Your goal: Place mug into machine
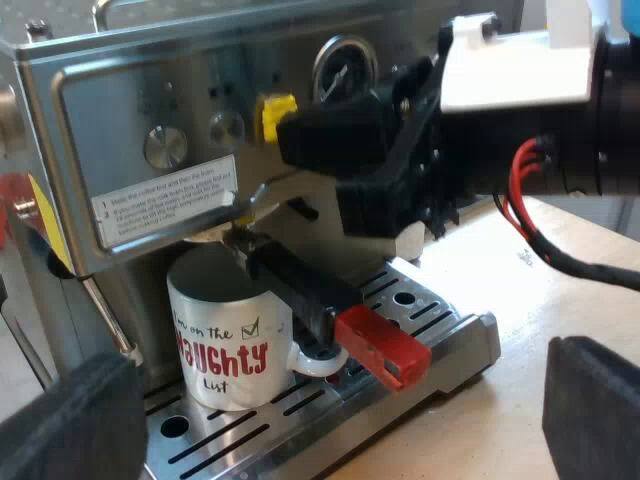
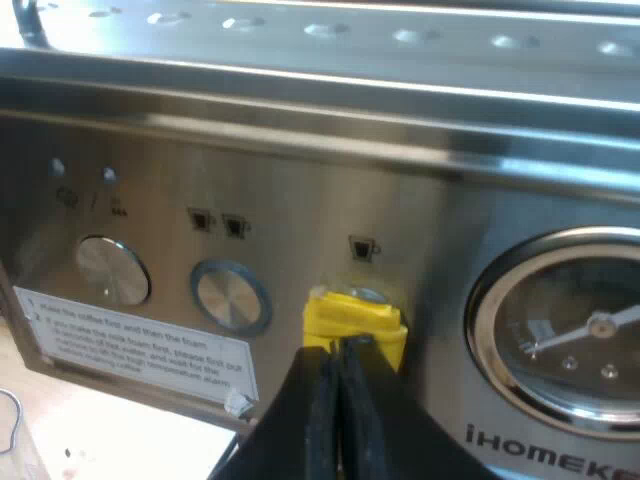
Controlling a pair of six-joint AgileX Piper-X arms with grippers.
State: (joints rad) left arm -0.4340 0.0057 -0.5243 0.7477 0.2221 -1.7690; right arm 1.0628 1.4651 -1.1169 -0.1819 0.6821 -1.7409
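A white mug [image 1: 225,335] printed "naughty list" stands upright on the drip tray [image 1: 445,325] of the espresso machine [image 1: 130,110], right under the locked-in metal holder. The holder's dark handle [image 1: 300,285] sticks out over the mug's handle and ends in red [image 1: 385,345]. My left gripper [image 1: 330,400] hangs open a short way before the tray, nothing between its fingers. My right gripper [image 1: 287,135] is at the machine's control panel, and in the right wrist view this gripper [image 2: 335,350] is shut, fingertips against a yellow button [image 2: 355,315].
Round knobs [image 2: 230,295] and a pressure gauge [image 2: 580,340] sit on the panel beside the yellow button. A thin steam wand [image 1: 105,315] hangs down next to the mug. A light wooden tabletop [image 1: 520,290] lies past the tray's edge.
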